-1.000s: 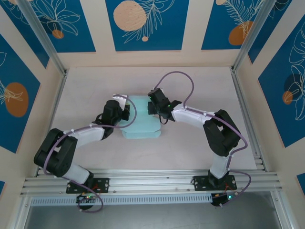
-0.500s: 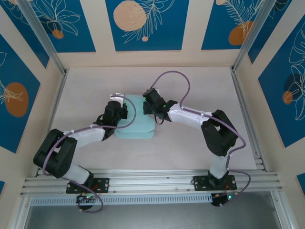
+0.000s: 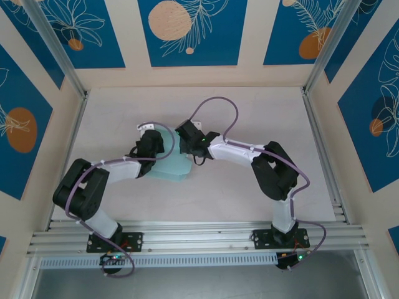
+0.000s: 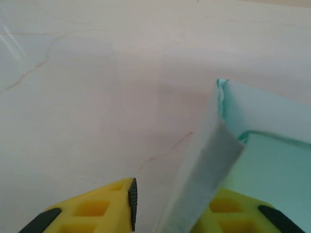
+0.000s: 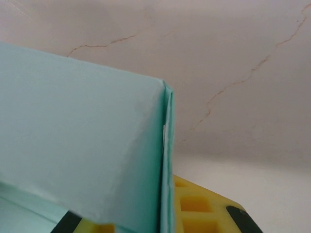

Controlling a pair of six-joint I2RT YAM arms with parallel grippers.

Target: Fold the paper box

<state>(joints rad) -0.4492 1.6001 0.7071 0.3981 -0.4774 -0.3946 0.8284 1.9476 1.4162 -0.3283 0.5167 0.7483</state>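
Observation:
The paper box [image 3: 169,168] is pale light-blue card on the table between the two arms, with walls partly raised. My left gripper [image 3: 153,144] is at its left side. In the left wrist view the left gripper [image 4: 177,206] is open; a raised wall [image 4: 206,167] stands between the yellow fingers [image 4: 97,211], leaning on the right one and clear of the left pad. My right gripper [image 3: 187,142] is at the box's right side. In the right wrist view the right gripper [image 5: 155,216] is shut on a doubled wall edge of the paper box [image 5: 73,121].
The pale marbled tabletop [image 3: 249,112] is bounded by aluminium rails [image 3: 321,143] at the sides and front, with blue patterned panels behind. Purple cables [image 3: 218,106] loop over both arms.
The right arm has reached further left, and the box has slid left and turned with it. The left gripper has drawn back to the left alongside the box.

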